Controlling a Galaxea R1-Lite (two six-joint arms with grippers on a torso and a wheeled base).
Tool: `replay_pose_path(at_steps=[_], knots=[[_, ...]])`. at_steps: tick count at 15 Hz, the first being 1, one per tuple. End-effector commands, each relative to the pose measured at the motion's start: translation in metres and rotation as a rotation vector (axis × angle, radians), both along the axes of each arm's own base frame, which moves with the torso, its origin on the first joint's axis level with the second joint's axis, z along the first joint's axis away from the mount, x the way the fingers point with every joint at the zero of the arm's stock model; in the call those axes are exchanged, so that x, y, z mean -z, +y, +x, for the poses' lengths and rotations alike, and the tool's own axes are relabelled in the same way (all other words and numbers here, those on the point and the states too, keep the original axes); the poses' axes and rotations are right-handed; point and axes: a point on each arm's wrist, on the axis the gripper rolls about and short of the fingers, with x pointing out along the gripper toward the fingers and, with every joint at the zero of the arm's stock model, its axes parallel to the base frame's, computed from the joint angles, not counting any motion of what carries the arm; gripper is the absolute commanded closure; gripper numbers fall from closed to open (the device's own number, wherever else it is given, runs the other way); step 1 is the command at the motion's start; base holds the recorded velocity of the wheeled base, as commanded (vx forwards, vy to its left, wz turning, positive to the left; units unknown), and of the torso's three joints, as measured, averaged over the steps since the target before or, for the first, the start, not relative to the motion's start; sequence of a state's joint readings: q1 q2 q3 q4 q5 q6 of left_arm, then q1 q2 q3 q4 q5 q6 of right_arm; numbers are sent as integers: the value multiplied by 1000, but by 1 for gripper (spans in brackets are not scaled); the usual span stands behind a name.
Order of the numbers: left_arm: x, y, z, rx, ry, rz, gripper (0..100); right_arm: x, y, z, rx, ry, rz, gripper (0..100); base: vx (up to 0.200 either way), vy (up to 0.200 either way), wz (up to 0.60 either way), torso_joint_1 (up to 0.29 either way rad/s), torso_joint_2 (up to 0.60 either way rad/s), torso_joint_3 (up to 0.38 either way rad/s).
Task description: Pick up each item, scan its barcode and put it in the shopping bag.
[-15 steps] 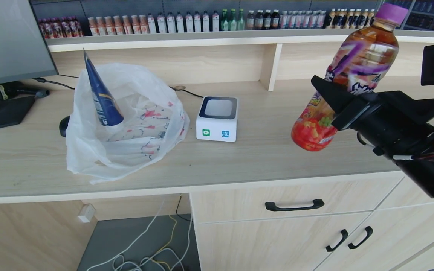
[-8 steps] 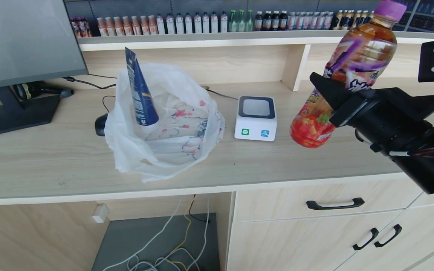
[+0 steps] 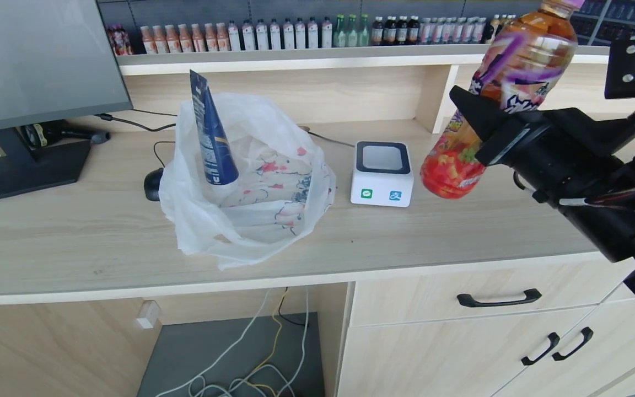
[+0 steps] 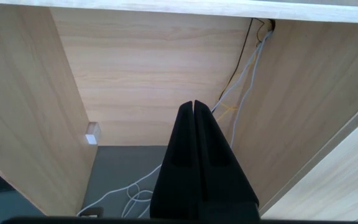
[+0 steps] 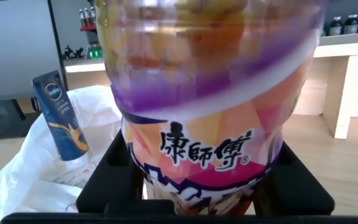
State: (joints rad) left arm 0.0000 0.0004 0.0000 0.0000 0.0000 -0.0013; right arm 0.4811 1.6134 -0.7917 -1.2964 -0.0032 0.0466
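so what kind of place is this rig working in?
Looks like a shop checkout, maybe a mock-up: a barcode scanner beside a shopping bag on the wood counter, with rows of bottled drinks on the shelf behind.

Bare along the counter (image 3: 433, 237) front edge. Tight between scanner (image 3: 382, 173) and shopping bag (image 3: 251, 220). Part-filled at the bag's mouth by a standing blue tube (image 3: 213, 132). Taken up above the right end by the bottle (image 3: 521, 60) clamped in the right tool (image 3: 488, 132). Walled behind by the shelf divider (image 3: 437, 94).
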Motion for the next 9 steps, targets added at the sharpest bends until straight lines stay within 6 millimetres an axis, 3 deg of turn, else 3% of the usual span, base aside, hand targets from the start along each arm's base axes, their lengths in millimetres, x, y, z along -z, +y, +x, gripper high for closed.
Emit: replay_pose_path(at_steps=[1,5,9], knots=[[0,0,0,0,0,0,100,-11,8,14,2,-25,7,100,0,0,0,0,0,0],[0,0,0,0,0,0,100,-30,20,29,-7,-18,-26,100,0,0,0,0,0,0],[0,0,0,0,0,0,100,-44,33,56,-100,28,171,100,0,0,0,0,0,0]])
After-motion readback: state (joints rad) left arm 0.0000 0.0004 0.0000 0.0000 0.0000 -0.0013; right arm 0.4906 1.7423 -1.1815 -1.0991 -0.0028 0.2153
